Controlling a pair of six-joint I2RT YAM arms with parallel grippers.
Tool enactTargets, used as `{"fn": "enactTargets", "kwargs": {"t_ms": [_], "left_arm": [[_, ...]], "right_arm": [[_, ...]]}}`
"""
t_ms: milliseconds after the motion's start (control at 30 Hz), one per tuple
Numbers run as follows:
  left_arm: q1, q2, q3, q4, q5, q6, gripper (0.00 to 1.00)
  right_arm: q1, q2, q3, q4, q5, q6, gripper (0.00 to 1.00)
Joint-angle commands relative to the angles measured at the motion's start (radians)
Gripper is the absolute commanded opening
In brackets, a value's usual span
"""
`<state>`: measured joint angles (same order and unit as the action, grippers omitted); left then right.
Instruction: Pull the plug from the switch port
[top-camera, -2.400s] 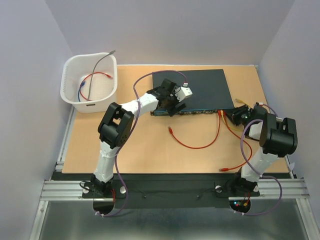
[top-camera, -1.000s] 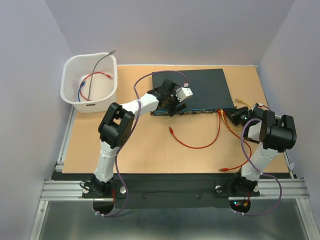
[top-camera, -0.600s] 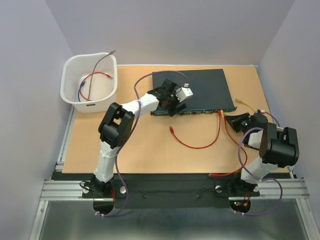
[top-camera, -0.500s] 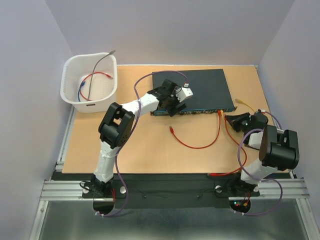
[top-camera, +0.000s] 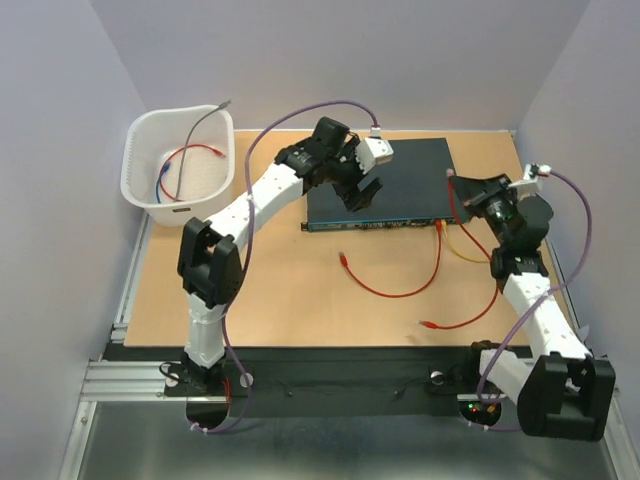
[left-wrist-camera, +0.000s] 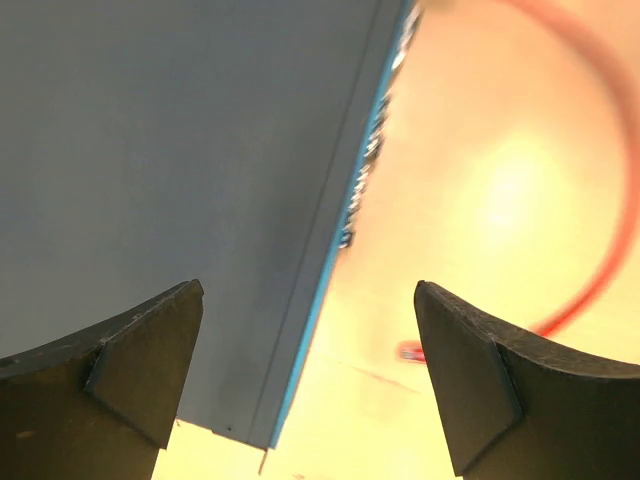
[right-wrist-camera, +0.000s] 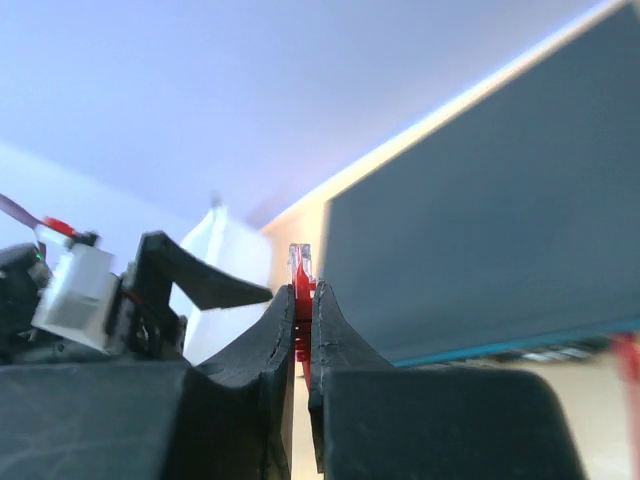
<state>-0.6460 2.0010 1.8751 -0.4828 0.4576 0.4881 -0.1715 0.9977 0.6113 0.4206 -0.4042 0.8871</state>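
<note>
Both arms have risen since a moment ago. The left gripper (left-wrist-camera: 308, 290), then low at the front edge of the switch (top-camera: 400, 175), now hangs above its dark top with fingers spread wide. The right gripper (right-wrist-camera: 303, 292) has swung up from the switch's front right corner to just off its right end. Its fingers are pressed together on the red plug (right-wrist-camera: 300, 262), whose clear tip pokes up between them, out of the sockets. The plug's red cable (top-camera: 478, 312) trails down to the tan tabletop (top-camera: 290, 300) in front of the switch.

The switch lies flat toward the back of the table, teal socket face turned to the arms. A second red cable (top-camera: 390, 293) loops from that face onto the wood, and a yellow cable (top-camera: 468, 252) lies off the switch's right corner. Left of the switch stands a white basket (top-camera: 135, 180) holding red, blue and grey leads. Pale lilac walls (top-camera: 330, 60) close in behind the switch and on both sides.
</note>
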Motion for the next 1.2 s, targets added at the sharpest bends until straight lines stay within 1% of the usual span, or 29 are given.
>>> {"fn": "enactTargets", "kwargs": {"t_ms": [0,33,67,100,133,167,200,233,267,333,367,433,533,667,833,900,1000,1033,1067,1100,1133,1167], "left_arm": [[0.000,-0.149,0.082,-0.059,0.176,-0.089,0.99],[0.002,-0.162,0.087,-0.059,0.193,-0.106,0.99],[0.002,-0.172,0.091,-0.059,0.210,-0.123,0.99],[0.003,-0.198,0.088,-0.044,0.242,-0.158,0.99],[0.006,-0.211,0.084,-0.034,0.262,-0.173,0.99],[0.017,-0.223,0.078,-0.024,0.279,-0.190,0.99],[0.023,-0.243,0.053,0.013,0.292,-0.213,0.99],[0.032,-0.249,0.044,0.033,0.315,-0.265,0.99],[0.054,-0.255,0.020,0.079,0.313,-0.290,0.99],[0.080,-0.260,-0.011,0.142,0.312,-0.351,0.97],[0.115,-0.260,-0.034,0.200,0.319,-0.421,0.97],[0.141,-0.251,-0.037,0.237,0.369,-0.477,0.95],[0.143,-0.228,-0.021,0.256,0.372,-0.509,0.91],[0.137,-0.217,-0.014,0.283,0.368,-0.516,0.88],[0.134,-0.215,-0.022,0.300,0.372,-0.459,0.86],[0.134,-0.225,-0.037,0.306,0.368,-0.447,0.83],[0.132,-0.231,-0.059,0.309,0.359,-0.428,0.73],[0.132,-0.228,-0.057,0.309,0.334,-0.430,0.62],[0.132,-0.228,-0.057,0.311,0.325,-0.424,0.57],[0.135,-0.228,-0.062,0.311,0.316,-0.422,0.44],[0.135,-0.226,-0.065,0.312,0.309,-0.422,0.37],[0.137,-0.226,-0.068,0.314,0.306,-0.418,0.31]], "right_arm": [[0.205,0.114,0.122,0.128,0.066,0.038,0.00],[0.254,0.146,0.158,0.145,0.094,0.024,0.00],[0.335,0.177,0.200,0.183,0.146,0.004,0.00],[0.360,0.237,0.247,0.213,0.165,0.007,0.00],[0.378,0.260,0.261,0.255,0.179,0.022,0.00],[0.400,0.286,0.272,0.338,0.200,0.067,0.01],[0.411,0.329,0.298,0.366,0.209,0.085,0.00],[0.427,0.355,0.314,0.385,0.218,0.095,0.00],[0.460,0.393,0.350,0.408,0.232,0.095,0.00],[0.490,0.426,0.372,0.418,0.248,0.102,0.01],[0.515,0.435,0.380,0.441,0.267,0.108,0.00],[0.530,0.459,0.399,0.454,0.284,0.108,0.00],[0.561,0.479,0.415,0.484,0.303,0.115,0.00],[0.590,0.515,0.441,0.533,0.297,0.141,0.00],[0.612,0.555,0.472,0.552,0.288,0.170,0.01],[0.612,0.565,0.478,0.557,0.285,0.171,0.00],[0.616,0.590,0.495,0.566,0.254,0.202,0.00],[0.619,0.594,0.490,0.584,0.251,0.225,0.00],[0.621,0.595,0.482,0.595,0.246,0.234,0.01],[0.619,0.591,0.475,0.603,0.249,0.242,0.01],[0.619,0.579,0.457,0.609,0.254,0.245,0.00],[0.619,0.573,0.452,0.609,0.260,0.245,0.00]]}}
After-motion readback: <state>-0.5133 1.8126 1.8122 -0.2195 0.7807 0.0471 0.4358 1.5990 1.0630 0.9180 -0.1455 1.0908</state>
